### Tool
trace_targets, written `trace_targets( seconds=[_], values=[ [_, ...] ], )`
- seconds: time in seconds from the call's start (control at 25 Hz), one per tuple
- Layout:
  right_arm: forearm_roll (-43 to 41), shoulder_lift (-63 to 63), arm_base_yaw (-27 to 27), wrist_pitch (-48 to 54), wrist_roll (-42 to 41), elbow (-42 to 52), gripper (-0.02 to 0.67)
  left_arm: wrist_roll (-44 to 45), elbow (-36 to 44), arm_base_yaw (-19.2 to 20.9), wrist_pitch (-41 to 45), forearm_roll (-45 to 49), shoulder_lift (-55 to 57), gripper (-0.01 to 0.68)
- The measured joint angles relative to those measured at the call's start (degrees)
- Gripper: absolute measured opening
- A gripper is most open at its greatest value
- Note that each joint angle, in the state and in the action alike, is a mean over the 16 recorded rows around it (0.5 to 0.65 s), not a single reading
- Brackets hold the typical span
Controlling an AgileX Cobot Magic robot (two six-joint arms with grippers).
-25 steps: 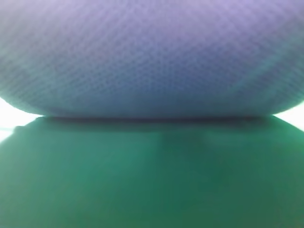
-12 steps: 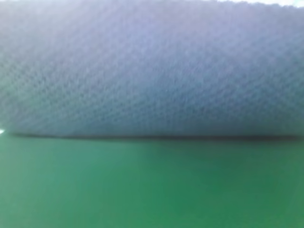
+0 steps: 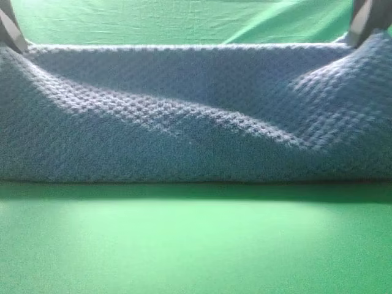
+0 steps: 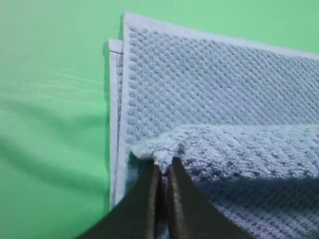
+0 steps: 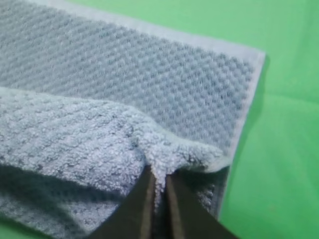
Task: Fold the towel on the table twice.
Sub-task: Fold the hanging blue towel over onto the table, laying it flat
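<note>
Towel [image 3: 196, 122] now farther from high cam, in focus, both corners up, backdrop [image 3: 184, 21] showing.

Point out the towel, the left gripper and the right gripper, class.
towel [image 3: 196, 141]: exterior high view, middle of the raised fold.
left gripper [image 4: 163, 167]: left wrist view, fingertips pinching the towel edge.
right gripper [image 5: 158, 174]: right wrist view, fingertips pinching the towel corner.
</note>
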Motion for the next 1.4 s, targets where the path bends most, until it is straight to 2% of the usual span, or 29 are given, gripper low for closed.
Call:
trace_targets(
  seconds=[0.32,0.68,1.4],
  values=[
    [-3.18,11.3,0.0,-4.28,0.03,-8.69,0.0,0.0,-2.87,0.0,-9.38,0.48,9.15,0.0],
    [-6.9,18.62,0.0,-9.79,2.33,-10.93,0.0,0.06,-3.27,0.0,-17.22,0.3,15.31,0.0],
    [-12.0,21.14,-1.69,-15.8,7.28,-11.14,0.004,0.21,-3.45,-0.17,-19.18,-2.86,17.82,0.003]
  ],
)
